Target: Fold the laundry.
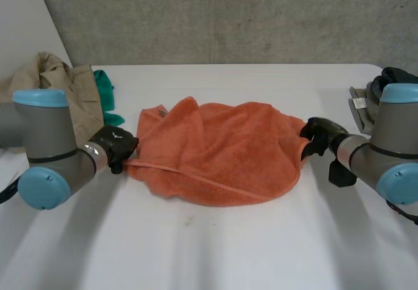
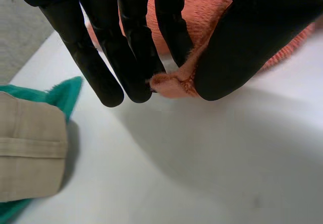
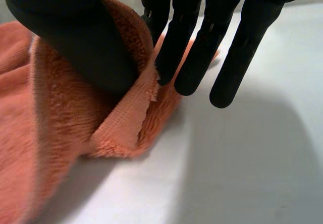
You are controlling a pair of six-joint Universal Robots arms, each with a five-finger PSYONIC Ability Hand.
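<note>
An orange towel lies rumpled in the middle of a white table, stretched between the two arms. The left hand is at the towel's left corner and the right hand is at its right edge, both low over the tabletop. The near half of the table in front of the towel is bare, as is a strip behind it up to the far edge, below a grey wall. At the far left a beige garment lies partly over a green cloth, near the left hand and apart from the towel. At the far right edge sits a pile of dark clothes. The left wrist view shows the grip more closely: straight fingers and the thumb pinch a small tip of the towel's corner just above the table. In the right wrist view the thumb presses a raised fold of the towel's edge against the fingers, with bare table beside it.
</note>
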